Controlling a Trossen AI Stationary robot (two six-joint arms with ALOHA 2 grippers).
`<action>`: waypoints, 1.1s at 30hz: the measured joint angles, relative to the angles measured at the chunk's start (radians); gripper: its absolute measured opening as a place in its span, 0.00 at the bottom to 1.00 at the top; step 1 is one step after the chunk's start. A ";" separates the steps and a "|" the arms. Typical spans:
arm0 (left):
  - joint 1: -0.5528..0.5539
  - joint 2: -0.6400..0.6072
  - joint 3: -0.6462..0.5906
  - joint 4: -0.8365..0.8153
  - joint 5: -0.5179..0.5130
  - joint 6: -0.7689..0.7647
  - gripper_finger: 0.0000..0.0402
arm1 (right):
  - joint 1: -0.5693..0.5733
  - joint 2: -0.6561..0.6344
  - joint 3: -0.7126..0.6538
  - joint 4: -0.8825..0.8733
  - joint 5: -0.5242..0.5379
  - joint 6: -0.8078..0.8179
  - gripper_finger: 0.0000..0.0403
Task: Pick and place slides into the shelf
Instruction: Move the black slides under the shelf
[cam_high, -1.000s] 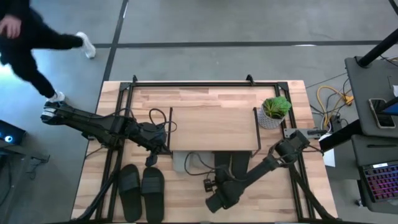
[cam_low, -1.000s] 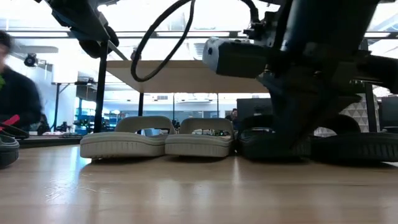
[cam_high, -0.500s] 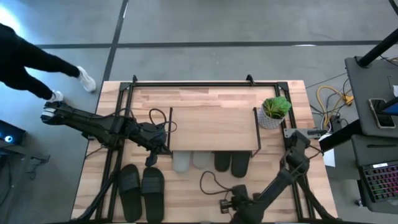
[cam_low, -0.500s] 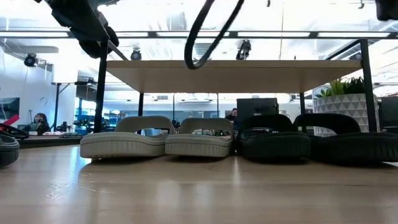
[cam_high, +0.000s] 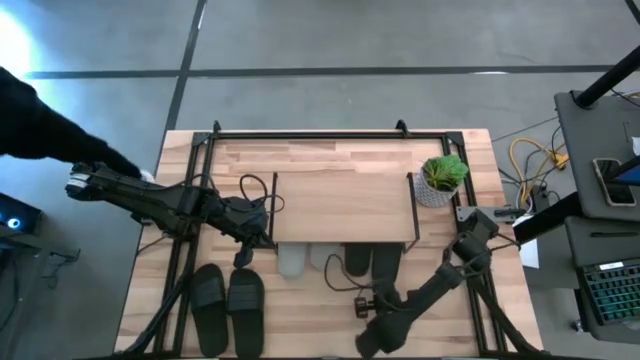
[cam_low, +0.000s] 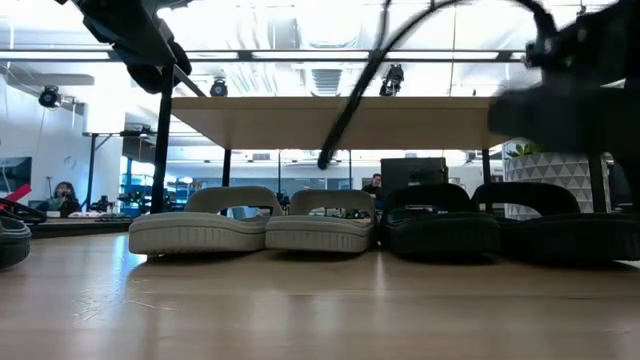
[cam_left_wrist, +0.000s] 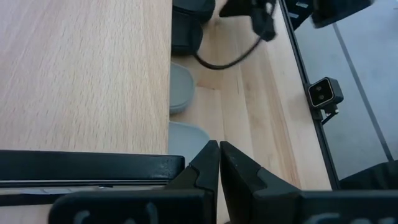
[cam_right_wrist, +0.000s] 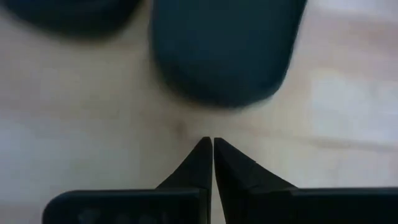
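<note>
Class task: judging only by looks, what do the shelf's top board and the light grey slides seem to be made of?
Shelf top board: pale wood with a matt finish; grain lines show. Light grey slides: probably moulded foam or rubber, matt, with ribbed sole edges and one-piece straps.

potted plant (cam_high: 443, 178) on wooden table (cam_high: 330, 155), yellow cables (cam_high: 530, 158)

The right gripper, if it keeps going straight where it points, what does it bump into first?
Probably the black slide right ahead of the shut right gripper. Only bare table lies between them, though depth is hard to judge.
</note>
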 joint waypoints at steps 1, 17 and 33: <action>0.000 0.000 0.000 0.000 0.000 0.000 0.00 | -0.005 0.002 -0.005 -0.016 0.005 0.000 0.02; 0.000 0.000 0.000 0.002 0.000 0.000 0.00 | -0.054 0.001 -0.078 -0.081 0.060 -0.028 0.02; 0.001 0.000 0.000 0.003 0.000 0.005 0.00 | -0.014 -0.001 0.087 0.062 0.192 -0.007 0.02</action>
